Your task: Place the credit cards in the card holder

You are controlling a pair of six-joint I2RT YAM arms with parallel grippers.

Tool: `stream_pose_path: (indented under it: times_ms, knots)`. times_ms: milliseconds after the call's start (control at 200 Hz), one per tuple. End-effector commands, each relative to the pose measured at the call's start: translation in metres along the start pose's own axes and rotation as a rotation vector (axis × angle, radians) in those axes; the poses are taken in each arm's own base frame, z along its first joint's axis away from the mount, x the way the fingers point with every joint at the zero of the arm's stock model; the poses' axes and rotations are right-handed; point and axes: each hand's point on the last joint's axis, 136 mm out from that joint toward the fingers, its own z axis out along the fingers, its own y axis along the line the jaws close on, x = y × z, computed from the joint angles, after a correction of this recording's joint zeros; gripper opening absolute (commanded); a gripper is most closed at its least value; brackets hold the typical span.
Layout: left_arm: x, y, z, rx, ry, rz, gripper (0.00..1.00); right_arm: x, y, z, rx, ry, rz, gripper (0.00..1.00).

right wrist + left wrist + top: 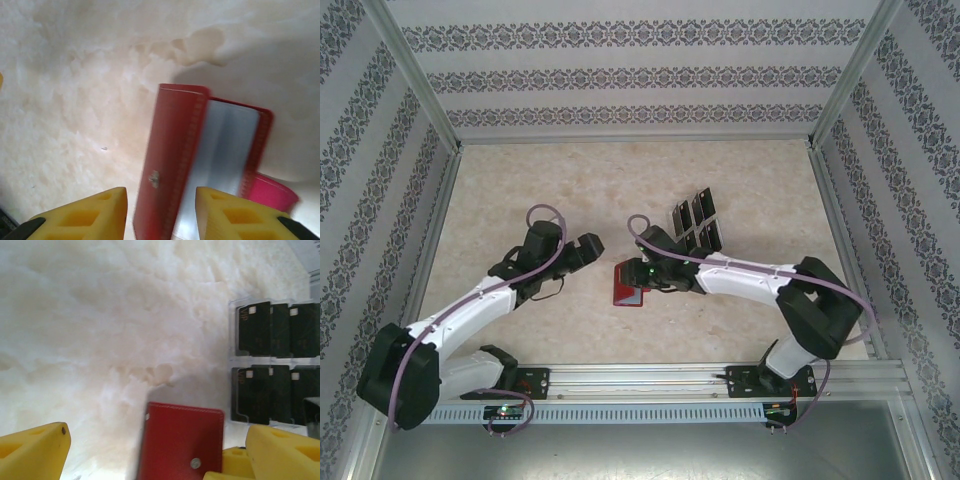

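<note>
The card holder (623,287), a small red wallet, lies mid-table with its grey inside (220,150) showing. One red flap (170,160) with a snap stands up. My right gripper (640,274) is over it, and in the right wrist view this gripper (160,200) has its yellow fingers either side of the flap. A gap shows at the left finger. My left gripper (592,247) hangs open just left of the wallet (182,440), touching nothing. Several black credit cards (272,365) stand in a clear stand (696,224) behind it.
The clear slotted stand sits just behind my right wrist, close to the wallet. A pink part (272,192) pokes out beside the wallet's far edge. Patterned walls and a metal frame (630,140) bound the marble table; a rail (650,375) runs along the near edge.
</note>
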Motion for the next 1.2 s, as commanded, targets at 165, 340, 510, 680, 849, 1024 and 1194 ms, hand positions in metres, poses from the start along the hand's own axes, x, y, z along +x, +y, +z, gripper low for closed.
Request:
stream_pose_path:
  times_ms: [165, 340, 510, 680, 849, 1024, 1194]
  knots:
    - [-0.001, 0.041, -0.028, -0.138, -0.029, -0.053, 0.91, -0.002, 0.044, 0.018, -0.041, 0.042, -0.048, 0.54]
    - [-0.007, 0.060, -0.049, -0.188, -0.122, -0.146, 0.91, 0.004, 0.053, 0.042, -0.043, 0.095, -0.036, 0.62]
    - [-0.015, 0.063, -0.068, -0.191, -0.165, -0.171, 0.92, 0.012, 0.051, 0.068, -0.033, 0.162, -0.008, 0.68]
    - [-0.017, 0.055, -0.070, -0.153, -0.161, -0.168, 0.92, 0.019, 0.045, 0.085, -0.025, 0.204, 0.020, 0.75]
    - [-0.016, 0.052, -0.064, -0.147, -0.131, -0.144, 0.92, 0.014, 0.052, 0.073, -0.049, 0.179, 0.009, 0.77]
    - [-0.018, 0.050, -0.058, -0.156, -0.111, -0.121, 0.92, 0.003, 0.065, 0.046, -0.088, 0.127, -0.017, 0.77]
    - [-0.020, 0.045, -0.051, -0.148, -0.089, -0.093, 0.92, -0.008, 0.069, 0.017, -0.120, 0.066, -0.030, 0.77]
